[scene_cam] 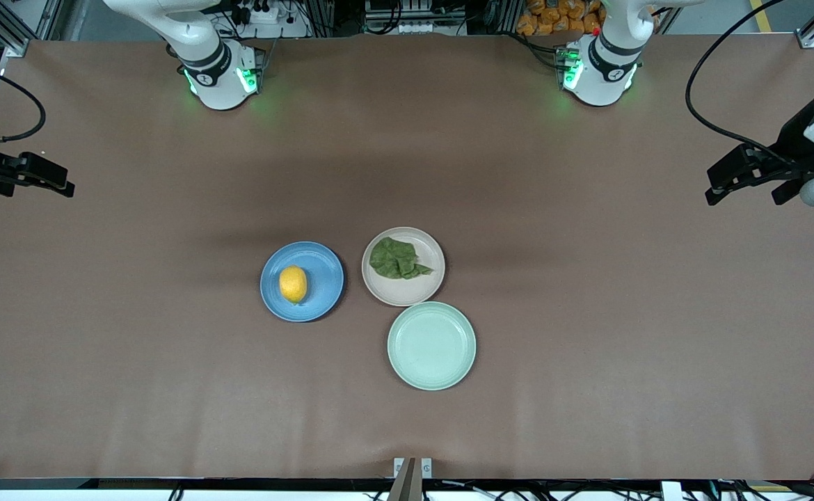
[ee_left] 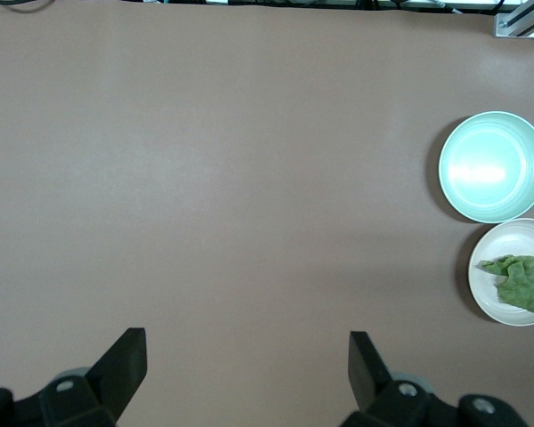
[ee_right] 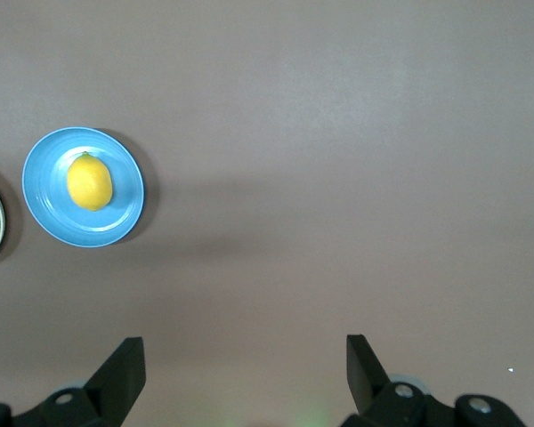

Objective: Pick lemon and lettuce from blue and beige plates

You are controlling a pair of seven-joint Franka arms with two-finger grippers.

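Note:
The lemon (scene_cam: pixel 293 284) lies on the blue plate (scene_cam: pixel 323 263) near the table's middle; both also show in the right wrist view, the lemon (ee_right: pixel 89 182) on the plate (ee_right: pixel 44 200). The lettuce (scene_cam: pixel 397 259) lies on the beige plate (scene_cam: pixel 421 292) beside it, toward the left arm's end; the left wrist view shows the lettuce (ee_left: pixel 521 280) on that plate (ee_left: pixel 503 245). My left gripper (scene_cam: pixel 748 182) is open and empty, high over the table's left-arm end (ee_left: pixel 246 356). My right gripper (scene_cam: pixel 49 179) is open and empty, high over the right-arm end (ee_right: pixel 246 360).
A pale mint-green plate (scene_cam: pixel 432 346), empty, sits nearer the front camera than the beige plate, touching it; it also shows in the left wrist view (ee_left: pixel 494 166). The brown table (scene_cam: pixel 588 313) stretches bare around the three plates.

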